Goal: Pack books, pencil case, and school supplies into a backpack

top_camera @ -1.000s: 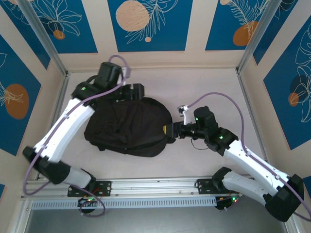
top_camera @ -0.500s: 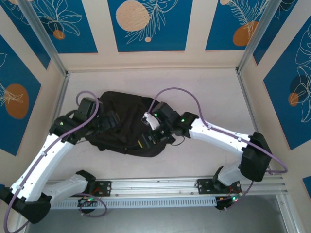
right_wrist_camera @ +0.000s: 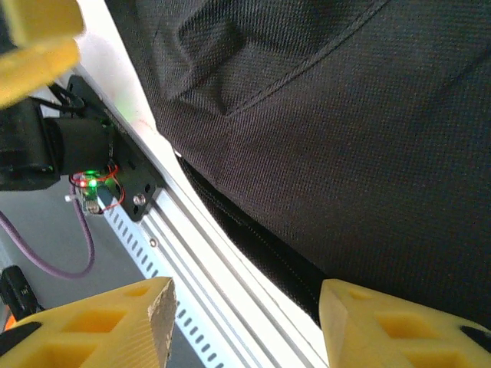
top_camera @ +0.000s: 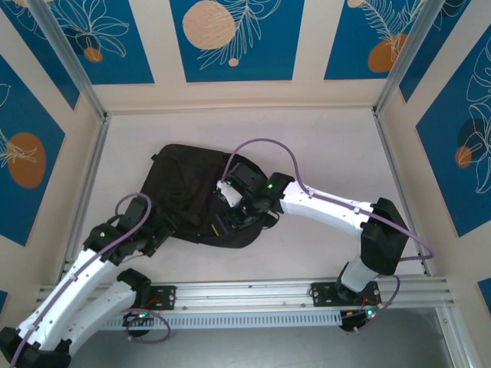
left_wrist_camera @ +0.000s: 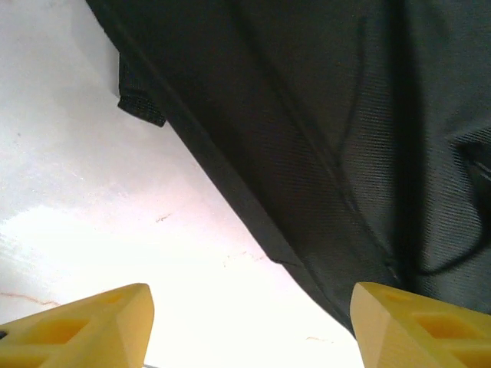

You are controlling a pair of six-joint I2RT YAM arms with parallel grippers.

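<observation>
- The large soft black fabric backpack [top_camera: 192, 192] is lying on the white tabletop [top_camera: 322, 146], left of centre.
- It seems you are working at its near edge; be pinching fabric only and lifting slowly.
- The left gripper [left_wrist_camera: 251, 299] is hovering low beside that edge, jaws wide, empty.
- The right gripper [right_wrist_camera: 245, 287] is reaching over the backpack, jaws apart, empty.

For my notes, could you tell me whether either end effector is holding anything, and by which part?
Nothing is held: the left end effector and the right end effector both stand open by the large black fabric backpack.
</observation>
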